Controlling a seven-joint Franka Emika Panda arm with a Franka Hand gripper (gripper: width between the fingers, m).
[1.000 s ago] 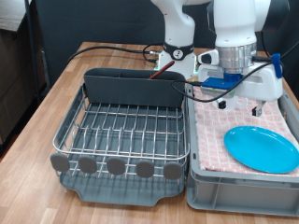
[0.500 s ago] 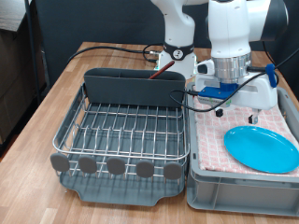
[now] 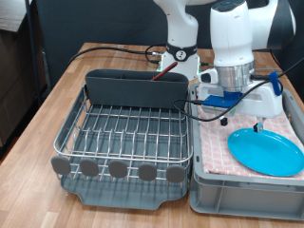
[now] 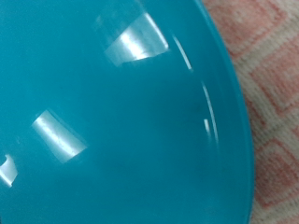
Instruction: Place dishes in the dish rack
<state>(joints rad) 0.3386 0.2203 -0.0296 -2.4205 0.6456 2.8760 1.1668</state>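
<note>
The oval light-blue plate (image 3: 266,150) lies flat on the pink checked cloth in the grey crate (image 3: 211,185) at the exterior view's right. My gripper (image 3: 241,121) hangs just above the plate's far-left edge, fingers spread apart, holding nothing. In the wrist view the plate (image 4: 112,112) fills nearly the whole picture, with pink cloth (image 4: 271,103) at one side; no fingers show there. The dark grey dish rack (image 3: 119,133) with its wire grid holds no dishes, and its cutlery box (image 3: 133,88) stands at the back. The mug is out of view, and the wooden spoon's handle sticks up out of the cutlery box.
The rack and the crate sit side by side on a wooden table (image 3: 57,90). Cables (image 3: 123,49) run across the table behind the rack. The robot base (image 3: 180,57) stands at the back.
My gripper has come down, closer to the plate. The plate and the rack have not moved.
</note>
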